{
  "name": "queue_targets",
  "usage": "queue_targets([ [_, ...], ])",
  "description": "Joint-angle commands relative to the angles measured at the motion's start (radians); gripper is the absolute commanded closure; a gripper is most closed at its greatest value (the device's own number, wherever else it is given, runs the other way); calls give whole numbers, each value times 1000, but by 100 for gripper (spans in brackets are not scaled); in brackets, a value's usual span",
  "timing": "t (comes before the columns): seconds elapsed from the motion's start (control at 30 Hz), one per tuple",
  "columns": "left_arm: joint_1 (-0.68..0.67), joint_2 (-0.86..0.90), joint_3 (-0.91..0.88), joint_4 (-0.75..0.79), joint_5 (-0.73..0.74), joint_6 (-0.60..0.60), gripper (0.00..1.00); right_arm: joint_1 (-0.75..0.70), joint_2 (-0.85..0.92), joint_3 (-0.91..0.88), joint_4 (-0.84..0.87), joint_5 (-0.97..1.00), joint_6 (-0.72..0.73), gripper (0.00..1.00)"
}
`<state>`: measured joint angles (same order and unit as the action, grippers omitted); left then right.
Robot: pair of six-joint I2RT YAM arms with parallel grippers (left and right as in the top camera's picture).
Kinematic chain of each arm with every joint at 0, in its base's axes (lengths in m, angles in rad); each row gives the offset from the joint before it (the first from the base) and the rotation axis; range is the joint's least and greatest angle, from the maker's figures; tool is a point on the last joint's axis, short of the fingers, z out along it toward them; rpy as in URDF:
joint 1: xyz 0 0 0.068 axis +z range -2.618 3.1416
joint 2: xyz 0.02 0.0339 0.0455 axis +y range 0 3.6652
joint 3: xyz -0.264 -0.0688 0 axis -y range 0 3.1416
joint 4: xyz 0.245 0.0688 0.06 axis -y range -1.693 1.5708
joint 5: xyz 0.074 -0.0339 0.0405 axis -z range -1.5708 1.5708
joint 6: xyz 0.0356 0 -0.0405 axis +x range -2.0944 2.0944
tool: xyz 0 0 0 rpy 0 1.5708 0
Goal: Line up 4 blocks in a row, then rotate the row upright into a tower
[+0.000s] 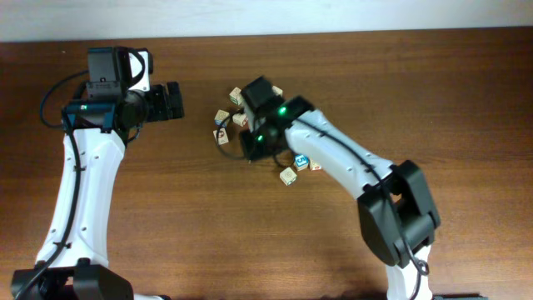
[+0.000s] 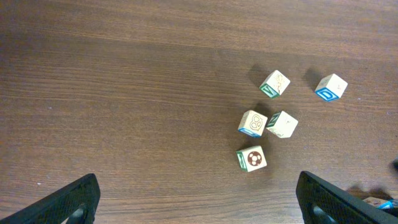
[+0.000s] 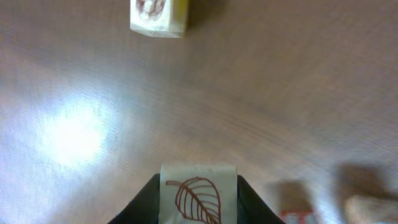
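Shows a brown wooden table (image 1: 466, 92) filling all three views. Shows the left arm (image 1: 83, 183), white, rising from the near left corner toward the far left and ending in the left gripper (image 1: 173, 102), aimed right at the centre. Shows the right arm (image 1: 346, 154), white with black joints, reaching from the near right to the table's centre, two green lights lit on its wrist.

Sets the left gripper's fingers (image 2: 62, 205) wide apart over bare wood, touching nothing. Sets the right gripper (image 3: 199, 208) low over the wood, its dark fingers (image 3: 144, 202) clamped on the leaf block (image 3: 199, 186), a pale cube with a brown leaf outline that fills the whole space between them.

Scatters the other blocks around the centre, all much smaller than either gripper.
- **From above:** a loose cluster (image 1: 222, 117) just left of the right wrist. Near and right of the wrist, a blue block (image 1: 301, 162), a red-orange block (image 1: 316, 166) just beside it, and a pale block (image 1: 288, 176) nearest.
- **From the left wrist:** five cubes right of centre, and a sixth partly cut off at the near right edge. A green-edged block (image 2: 275, 83), a blue-edged block (image 2: 331, 87) to its right, a ringed block (image 2: 252, 123) corner to corner with a plain block (image 2: 282, 124), and a brown-disc block (image 2: 251, 158) nearest of the five.
- **From the right wrist:** a yellow-sided block (image 3: 158, 15) at the far left, well apart from the clamped one.
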<state>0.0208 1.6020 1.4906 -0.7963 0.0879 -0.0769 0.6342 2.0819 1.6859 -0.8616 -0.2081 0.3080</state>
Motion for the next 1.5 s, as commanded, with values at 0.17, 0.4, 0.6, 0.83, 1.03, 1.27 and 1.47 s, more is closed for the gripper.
queue_targets([
  [0.17,0,2,17,1,-6,-13,1,51,51,-55,-245,255,132,72],
  [0.4,0,2,17,1,-6,-13,1,-27,51,-72,-114,359,146,72],
  [0.6,0,2,17,1,-6,-13,1,-10,51,-75,7,186,-377,73],
  [0.83,0,2,17,1,-6,-13,1,-69,51,-124,41,147,-718,41],
  [1.03,0,2,17,1,-6,-13,1,-190,-7,79,-82,-64,-423,39],
  [1.27,0,2,17,1,-6,-13,1,-95,4,-9,18,-5,169,78],
  [1.47,0,2,17,1,-6,-13,1,-24,8,-165,150,297,337,83],
])
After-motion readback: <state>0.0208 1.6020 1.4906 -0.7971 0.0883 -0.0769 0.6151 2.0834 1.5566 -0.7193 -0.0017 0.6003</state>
